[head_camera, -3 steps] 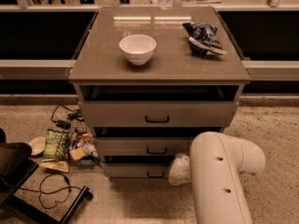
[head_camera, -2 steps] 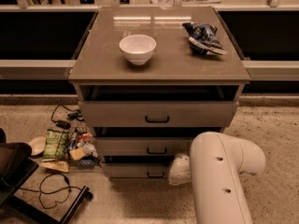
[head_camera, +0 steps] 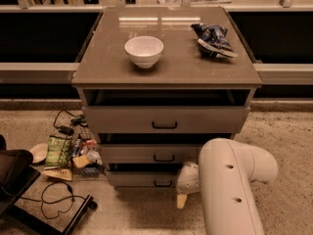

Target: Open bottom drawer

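1. Lowest in the stack of three, the bottom drawer (head_camera: 137, 179) shows its front and small black handle (head_camera: 163, 183).
2. Gripper (head_camera: 182, 197) hangs just right of that handle, close to the drawer front.
3. Open or closed, holding anything: cannot tell.
4. White arm (head_camera: 234, 190) fills the lower right.

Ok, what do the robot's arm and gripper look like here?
The arm is a thick cream-white tube with a rounded elbow and two small dark holes. The gripper, by the bottom drawer, has a rounded white head and pale tan tip.
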Robot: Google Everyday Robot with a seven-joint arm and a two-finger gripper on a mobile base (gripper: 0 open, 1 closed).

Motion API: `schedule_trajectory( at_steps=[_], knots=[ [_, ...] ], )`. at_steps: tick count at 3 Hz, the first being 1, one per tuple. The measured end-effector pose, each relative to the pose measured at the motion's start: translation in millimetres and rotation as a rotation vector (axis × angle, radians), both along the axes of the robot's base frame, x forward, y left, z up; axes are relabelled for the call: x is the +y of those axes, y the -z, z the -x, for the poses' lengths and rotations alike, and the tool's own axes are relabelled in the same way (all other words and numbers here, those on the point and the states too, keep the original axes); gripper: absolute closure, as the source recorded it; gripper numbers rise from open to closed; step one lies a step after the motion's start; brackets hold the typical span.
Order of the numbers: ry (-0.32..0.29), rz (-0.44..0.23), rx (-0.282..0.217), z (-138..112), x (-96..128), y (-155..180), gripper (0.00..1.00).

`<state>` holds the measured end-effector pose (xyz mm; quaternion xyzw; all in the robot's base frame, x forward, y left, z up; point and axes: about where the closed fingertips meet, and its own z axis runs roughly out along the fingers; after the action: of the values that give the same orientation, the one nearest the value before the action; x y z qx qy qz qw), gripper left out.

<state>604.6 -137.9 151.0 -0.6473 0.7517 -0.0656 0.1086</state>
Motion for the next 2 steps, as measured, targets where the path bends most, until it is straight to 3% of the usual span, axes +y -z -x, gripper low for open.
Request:
schedule_trajectory(
  at_steps=[1, 2],
  knots=[
    [-0.033, 0.015, 0.066, 1.7, -6.3, -15.0, 0.00],
    [-0.032, 0.018, 0.067, 2.3, -6.3, -13.9, 0.02]
  ],
)
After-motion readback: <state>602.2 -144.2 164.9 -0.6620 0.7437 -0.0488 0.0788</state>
